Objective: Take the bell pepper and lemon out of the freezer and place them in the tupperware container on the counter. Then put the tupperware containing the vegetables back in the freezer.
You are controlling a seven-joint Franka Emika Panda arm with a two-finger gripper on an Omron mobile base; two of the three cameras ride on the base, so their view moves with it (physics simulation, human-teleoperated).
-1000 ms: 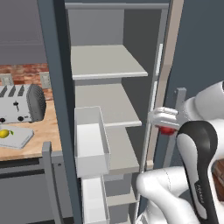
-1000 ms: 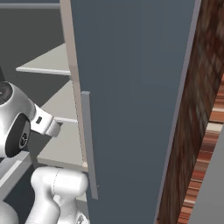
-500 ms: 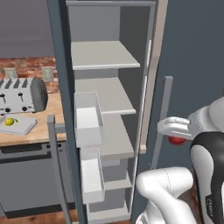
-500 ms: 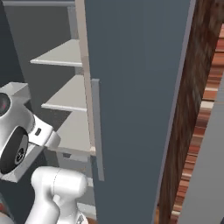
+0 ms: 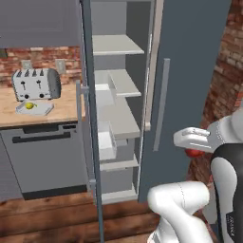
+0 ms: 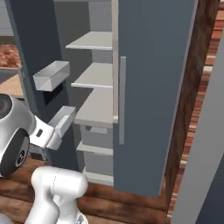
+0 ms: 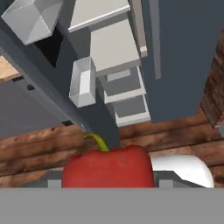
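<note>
The bright red bell pepper [image 7: 107, 165] with a green stem sits between my gripper's [image 7: 107, 182] fingers, and the gripper is shut on it. In the left base view the gripper [image 5: 193, 148] hangs right of the open freezer [image 5: 118, 118], in front of its door, with the bell pepper [image 5: 191, 153] showing red beneath the hand. At far left on the counter [image 5: 61, 112], the yellow lemon [image 5: 29, 106] lies in the shallow tupperware container [image 5: 42, 110]. The freezer [image 6: 94, 100] shows bare grey shelves.
A silver toaster [image 5: 35, 83] stands behind the container. The freezer's wide door [image 5: 190, 71] stands shut between the shelves and a brick wall [image 5: 223, 80]. A pale bin sits low on the open left door. A door bin [image 6: 51, 75] juts out. Wood floor [image 5: 57, 213] lies below.
The whole picture has shifted: the base has backed off and the freezer now sits farther away, with more counter in view. The bell pepper stays in the gripper.
</note>
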